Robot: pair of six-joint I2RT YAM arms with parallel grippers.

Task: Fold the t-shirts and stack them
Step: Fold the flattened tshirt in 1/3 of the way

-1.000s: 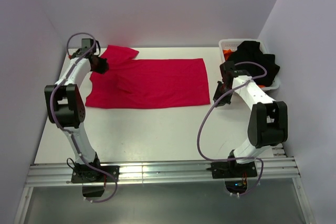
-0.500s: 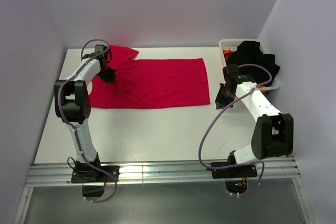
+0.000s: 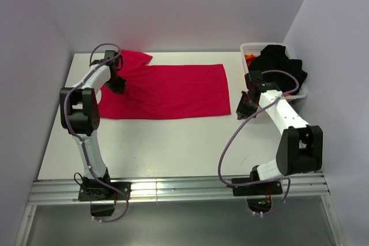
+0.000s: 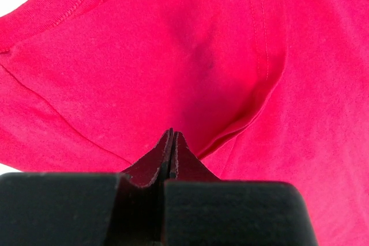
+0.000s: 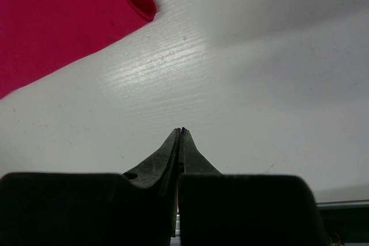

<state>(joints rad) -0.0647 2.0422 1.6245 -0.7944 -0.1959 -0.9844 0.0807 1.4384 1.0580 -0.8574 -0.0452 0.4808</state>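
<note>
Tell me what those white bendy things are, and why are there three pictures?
They are two robot arms, the left arm and the right arm, bolted to a table. The big picture comes from a camera high up, looking down on both. The other two come from a little camera on each arm's wrist, so you see its black gripper from close up.

A red t-shirt lies spread out on the table. At the far right, a white basket holds a black t-shirt and something orange.

The left gripper is shut, right at a crease in the red t-shirt. I cannot tell if cloth is pinched in it. The right gripper is shut too, over bare table near the shirt's corner, holding nothing.
</note>
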